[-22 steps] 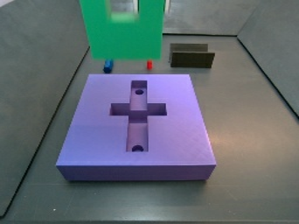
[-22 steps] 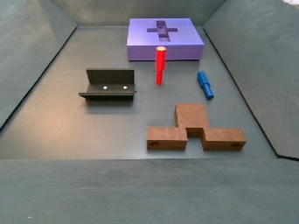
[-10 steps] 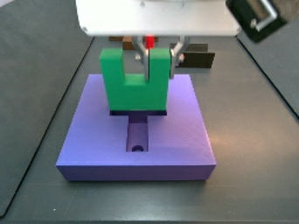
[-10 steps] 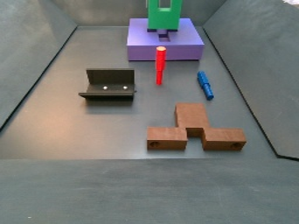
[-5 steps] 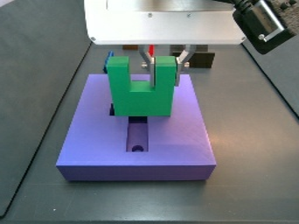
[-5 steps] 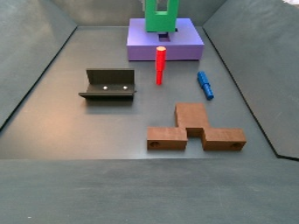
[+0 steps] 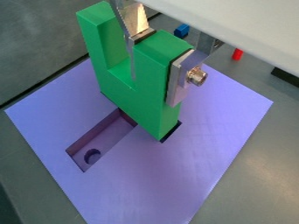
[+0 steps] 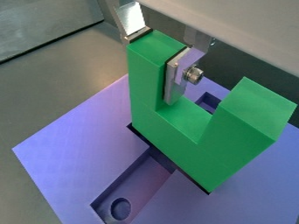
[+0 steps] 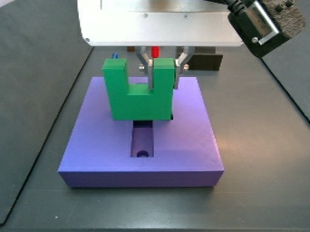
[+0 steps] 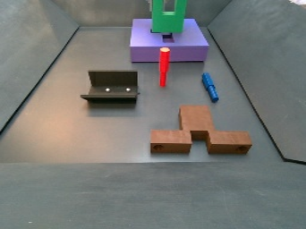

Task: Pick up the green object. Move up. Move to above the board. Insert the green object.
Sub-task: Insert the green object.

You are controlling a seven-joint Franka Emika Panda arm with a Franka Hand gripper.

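Observation:
The green object [image 9: 137, 98] is a bright green U-shaped block, upright, with its base at the top of the cross-shaped recess of the purple board [image 9: 182, 145]. My gripper [image 9: 162, 65] is shut on one of its prongs. In both wrist views a silver finger [image 7: 181, 80] presses the prong's outer face, and the other finger [image 8: 131, 21] sits in the slot between the prongs. The green object [image 7: 122, 70] hides most of the recess. One arm of the recess with a round hole [image 7: 90, 157] stays visible. In a side view the green object [image 10: 167, 16] stands on the board [image 10: 169, 43] at the far end.
A red peg [image 10: 164, 67] stands upright in front of the board, and a blue piece [image 10: 210, 86] lies beside it. The dark fixture [image 10: 111, 87] stands to the left. A brown block [image 10: 199, 131] lies nearer the front. Grey walls enclose the floor.
2.2 s ago the green object was high above the board. It has since come almost straight down onto the recess. It has barely moved in the last half second.

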